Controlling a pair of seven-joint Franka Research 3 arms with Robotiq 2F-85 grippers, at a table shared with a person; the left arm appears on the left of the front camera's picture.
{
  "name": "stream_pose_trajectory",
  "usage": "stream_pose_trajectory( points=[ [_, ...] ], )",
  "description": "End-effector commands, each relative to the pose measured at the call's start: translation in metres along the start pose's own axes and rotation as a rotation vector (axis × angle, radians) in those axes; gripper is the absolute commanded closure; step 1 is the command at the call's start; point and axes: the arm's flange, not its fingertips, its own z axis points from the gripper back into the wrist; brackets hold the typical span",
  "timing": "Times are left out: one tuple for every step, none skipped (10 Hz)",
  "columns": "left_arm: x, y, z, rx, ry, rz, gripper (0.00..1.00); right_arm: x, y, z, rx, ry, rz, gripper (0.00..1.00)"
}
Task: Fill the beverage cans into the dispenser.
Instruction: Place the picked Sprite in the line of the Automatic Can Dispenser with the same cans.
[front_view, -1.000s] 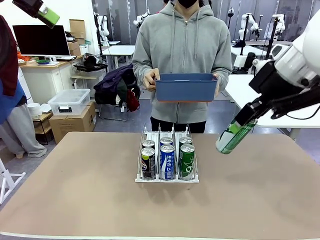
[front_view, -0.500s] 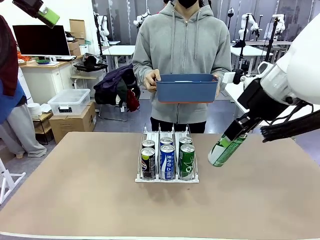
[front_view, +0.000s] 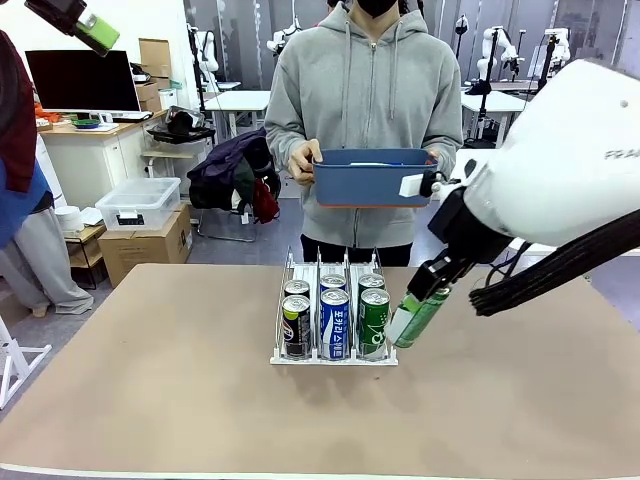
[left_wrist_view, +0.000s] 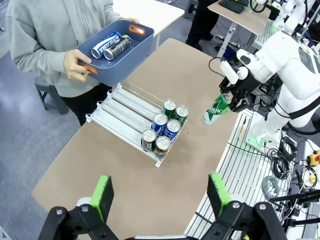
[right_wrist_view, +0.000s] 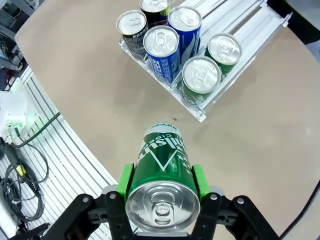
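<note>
The dispenser (front_view: 283, 352) stands mid-table with two cans in each lane: black Pepsi (front_view: 296, 326), blue (front_view: 334, 324) and green (front_view: 374, 322) at the front. My right gripper (front_view: 419, 303) is shut on a tilted green can (front_view: 412, 318), held above the table just right of the dispenser's front corner. In the right wrist view that can (right_wrist_view: 162, 172) sits between the green pads (right_wrist_view: 126, 181), with the dispenser (right_wrist_view: 200, 114) beyond. High at the upper left my left gripper (left_wrist_view: 161, 195) stands open with nothing between its fingers.
A person at the far side holds a blue bin (front_view: 372, 180); the left wrist view shows a blue can (left_wrist_view: 105, 45) and a black can (left_wrist_view: 119, 46) lying in it. The rear halves of the dispenser lanes (left_wrist_view: 122, 107) are free. Bare table lies all around.
My right arm has carried the green can left and down, from the table's right side to beside the dispenser. The left gripper and the bin have stayed put.
</note>
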Motion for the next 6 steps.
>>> stream_pose_trajectory(
  points=[
    [-0.002,-0.001,-0.001,-0.003,0.006,-0.005,0.00,0.016,0.010,-0.017,-0.007,-0.006,-0.003,0.42],
    [-0.002,-0.001,-0.001,-0.003,0.006,-0.005,0.00,0.018,0.007,-0.026,-0.024,-0.001,0.004,0.42],
    [-0.002,-0.001,-0.001,-0.003,0.006,-0.005,0.00,0.022,0.004,-0.037,-0.040,-0.007,-0.007,0.42],
    [-0.002,-0.001,-0.001,-0.003,0.006,-0.005,0.00,0.025,0.004,-0.045,-0.041,-0.002,-0.006,0.42],
    [-0.002,-0.001,-0.001,-0.003,0.006,-0.005,0.00,0.028,0.000,-0.051,-0.050,0.000,-0.004,0.42],
    [-0.002,-0.001,-0.001,-0.003,0.006,-0.005,0.00,0.031,-0.003,-0.043,-0.048,0.023,0.010,0.42]
  ],
)
